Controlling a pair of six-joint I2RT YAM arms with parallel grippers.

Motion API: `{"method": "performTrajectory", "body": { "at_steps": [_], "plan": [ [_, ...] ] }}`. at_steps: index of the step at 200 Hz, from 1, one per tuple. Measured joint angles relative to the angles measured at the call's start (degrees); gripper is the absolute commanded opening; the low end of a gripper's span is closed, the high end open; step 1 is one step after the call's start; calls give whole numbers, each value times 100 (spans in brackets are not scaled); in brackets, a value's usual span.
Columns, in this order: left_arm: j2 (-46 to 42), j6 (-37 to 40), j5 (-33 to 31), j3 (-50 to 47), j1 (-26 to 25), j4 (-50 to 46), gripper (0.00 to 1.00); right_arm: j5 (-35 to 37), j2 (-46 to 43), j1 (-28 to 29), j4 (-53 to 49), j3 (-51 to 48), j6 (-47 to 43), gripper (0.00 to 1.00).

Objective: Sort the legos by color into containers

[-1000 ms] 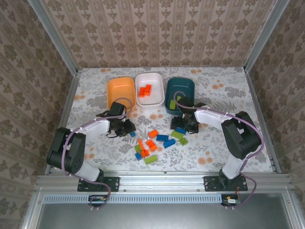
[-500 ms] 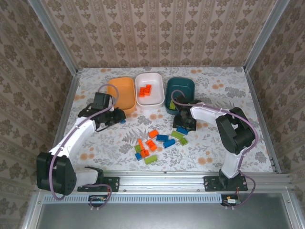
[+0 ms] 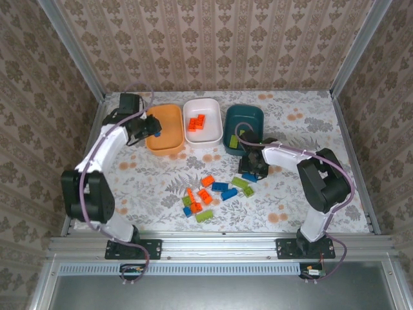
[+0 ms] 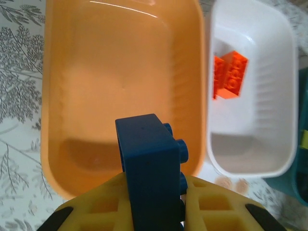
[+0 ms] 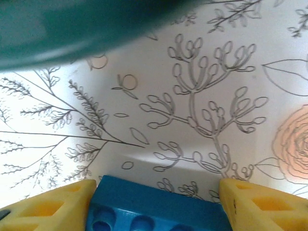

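The left claw [image 4: 154, 192] is clamped on a blue brick [image 4: 147, 154] over the orange tub's [image 4: 48, 96] rim; released this close to the edge, it may bounce out onto the surface [image 4: 19, 72]. Beside the teal tub [image 5: 72, 29], the right claw [image 5: 156, 192] brackets a second blue brick [image 5: 154, 204], which an uneven squeeze could skid away. The frame cuts that brick off, so I cannot tell whether the jaws pinch it yet.

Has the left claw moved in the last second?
Yes. The left gripper went from the table's middle toward the back, now over the orange tub, blue brick held.
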Motion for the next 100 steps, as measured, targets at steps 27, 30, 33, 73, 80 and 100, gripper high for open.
{"method": "performTrajectory", "body": {
  "at_steps": [27,30,33,73,80,100],
  "plan": [
    [1014,166,-138,774,17,-162,7,-2,-85,-52,28,-116,-11,75],
    [1106,192,-160,846,17,-175,7,-4,-85,-52,28,-122,-4,76],
    [1224,208,-168,966,17,-208,7,-2,-87,-52,37,-129,-22,76],
    [2170,459,-321,1779,11,-492,7,-20,-109,-50,131,-190,-31,79],
    [2284,503,-354,1873,9,-535,8,-20,-109,-50,136,-190,-28,79],
    [2616,621,-439,2133,-22,-739,16,-20,-109,-50,164,-208,-17,76]
  ]
}}
